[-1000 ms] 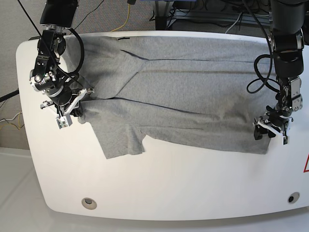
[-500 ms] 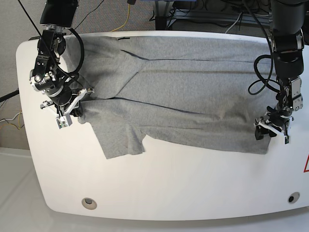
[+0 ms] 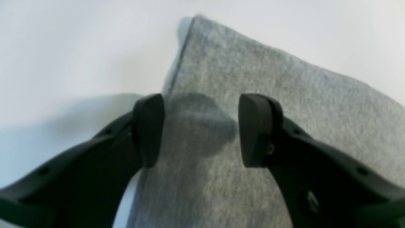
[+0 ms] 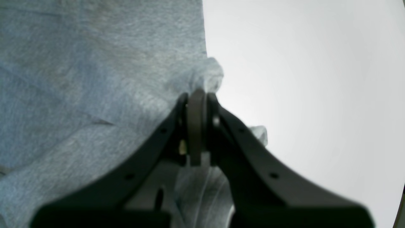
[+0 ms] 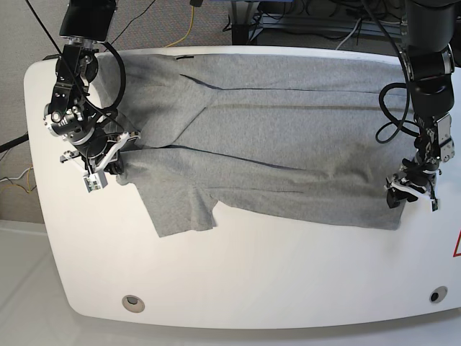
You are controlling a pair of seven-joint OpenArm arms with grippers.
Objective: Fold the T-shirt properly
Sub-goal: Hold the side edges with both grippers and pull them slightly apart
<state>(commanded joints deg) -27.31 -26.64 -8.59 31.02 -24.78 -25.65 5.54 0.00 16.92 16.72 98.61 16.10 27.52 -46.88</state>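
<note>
- T-shirt (image 5: 274, 137) lies spread flat across the far half of the white table (image 5: 238, 274), grey, with one sleeve hanging toward 7 o'clock in the base view.
- Only the base view shows the whole garment and both my arms: my right fingers (image 5: 108, 160) at its 9 o'clock edge, my left fingers (image 5: 412, 193) at its 4 o'clock corner.
- My right wrist view adds what the base view cannot: my right fingers (image 4: 196, 104) are pressed together on a bunched fold of the T-shirt (image 4: 79, 79), with a tuft poking out at 12 o'clock past the tips.
- My left wrist view shows my left fingers (image 3: 201, 126) standing apart, straddling the hem edge of the T-shirt (image 3: 269, 95); one tip is over bare table (image 3: 79, 57), the other over cloth.
- I cannot tell whether those left tips touch the fabric or hover above it.
- Both wrist views are soft and cut the shirt off on some sides.
- No lettering is readable on the grey face turned up; a red mark at the table's 3 o'clock edge is cropped.
</note>
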